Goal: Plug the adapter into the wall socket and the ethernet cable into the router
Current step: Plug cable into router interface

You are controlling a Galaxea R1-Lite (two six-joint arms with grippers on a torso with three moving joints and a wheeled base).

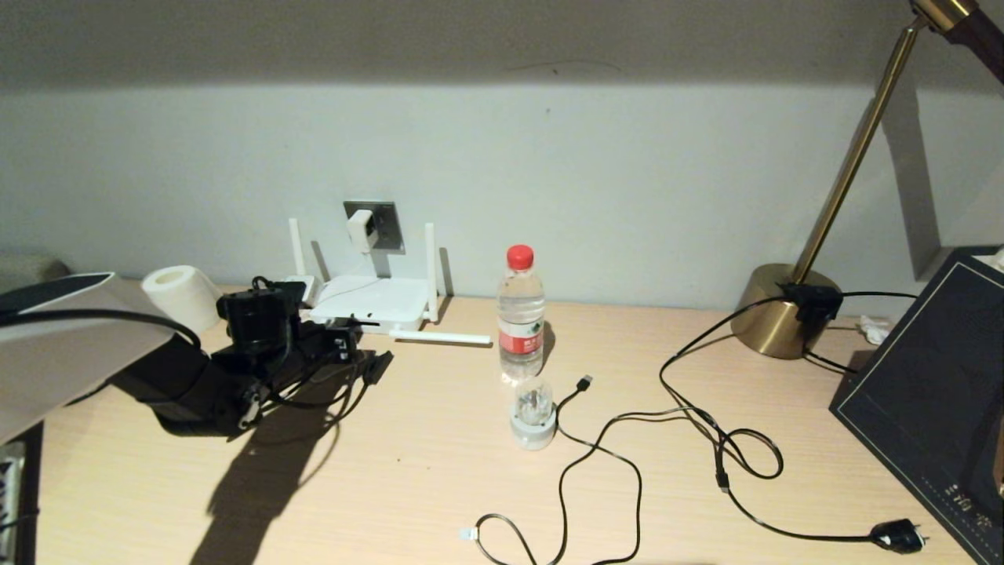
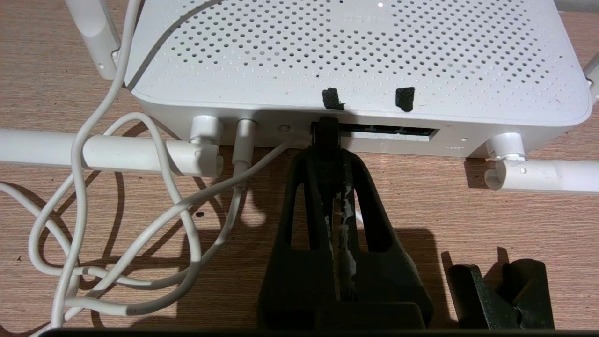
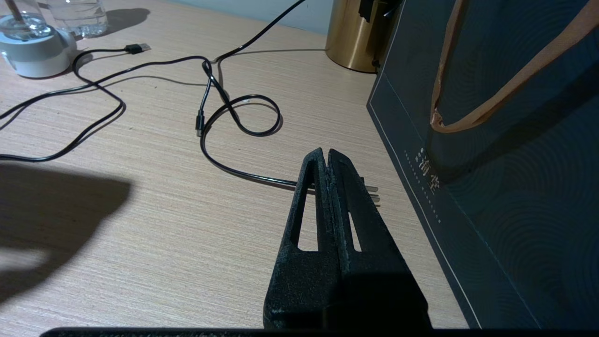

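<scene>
The white router (image 1: 369, 302) lies flat by the wall; in the left wrist view the router (image 2: 355, 56) turns its port edge toward me. My left gripper (image 2: 328, 157) is shut on the black end of the ethernet cable (image 2: 327, 133), which sits at the leftmost dark port. In the head view the left gripper (image 1: 345, 339) is right at the router's front edge. The white adapter (image 1: 360, 229) sits in the grey wall socket (image 1: 386, 224), and its thin white cord (image 2: 140, 220) loops on the desk. My right gripper (image 3: 325, 153) is shut on nothing, low over the desk.
A water bottle (image 1: 521, 314) and a clear-domed gadget (image 1: 533, 412) stand mid-desk. A thin black USB cable (image 1: 584, 383) and a lamp cord with plug (image 1: 898, 536) sprawl to the right. A brass lamp (image 1: 780, 310) and a dark bag (image 1: 933, 392) stand far right, a paper roll (image 1: 182, 294) far left.
</scene>
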